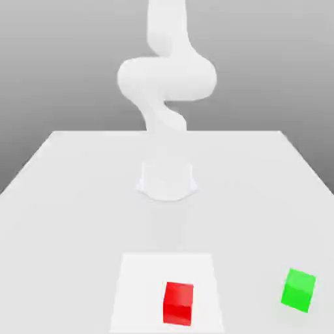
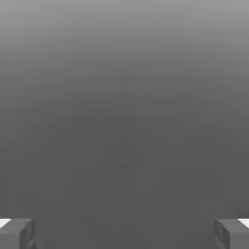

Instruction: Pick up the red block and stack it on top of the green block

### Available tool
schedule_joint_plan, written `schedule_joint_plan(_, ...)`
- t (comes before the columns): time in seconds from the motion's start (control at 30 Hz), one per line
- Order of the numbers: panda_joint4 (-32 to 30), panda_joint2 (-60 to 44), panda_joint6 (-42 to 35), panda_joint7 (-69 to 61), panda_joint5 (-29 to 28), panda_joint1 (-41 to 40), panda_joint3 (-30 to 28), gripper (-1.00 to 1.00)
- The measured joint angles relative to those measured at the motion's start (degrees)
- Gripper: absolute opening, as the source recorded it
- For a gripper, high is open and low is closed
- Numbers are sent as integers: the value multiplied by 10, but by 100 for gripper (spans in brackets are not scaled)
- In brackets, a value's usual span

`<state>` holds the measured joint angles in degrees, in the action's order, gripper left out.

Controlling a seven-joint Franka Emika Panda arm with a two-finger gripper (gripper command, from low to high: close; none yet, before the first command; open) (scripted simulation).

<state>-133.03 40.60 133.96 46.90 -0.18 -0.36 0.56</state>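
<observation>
On the desk (image 1: pixel 78 182) before the arm (image 1: pixel 166 78), nothing is done yet: jaws spread wide and empty, red block (image 1: pixel 178 303) unlifted near the front edge, green block (image 1: pixel 299 289) well apart on the exterior view's right.

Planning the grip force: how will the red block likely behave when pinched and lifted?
The red block looks like a rigid cube with flat faces, so it should probably hold shape and not roll. It rests flat on the table, so tipping seems unlikely. Its smooth sides might slip.
</observation>
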Motion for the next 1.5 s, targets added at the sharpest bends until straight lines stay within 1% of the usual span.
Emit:
schedule_joint_plan(0.37,-55,-232,96,49,-11,-12,21,0)
schedule_joint_plan(0.77,-115,-481,200,96,-14,-8,29,0)
schedule_joint_plan(0.93,-108,-585,278,107,-24,-1,21,0)
schedule_joint_plan(0.97,-105,-604,294,109,-26,1,18,-100)
schedule_joint_plan(1.2,-105,-607,297,111,-27,1,18,-100)
schedule_joint_plan(1.37,-118,-519,222,99,-15,-5,29,-100)
schedule_joint_plan(1.5,-101,-499,183,41,-27,46,90,-100)
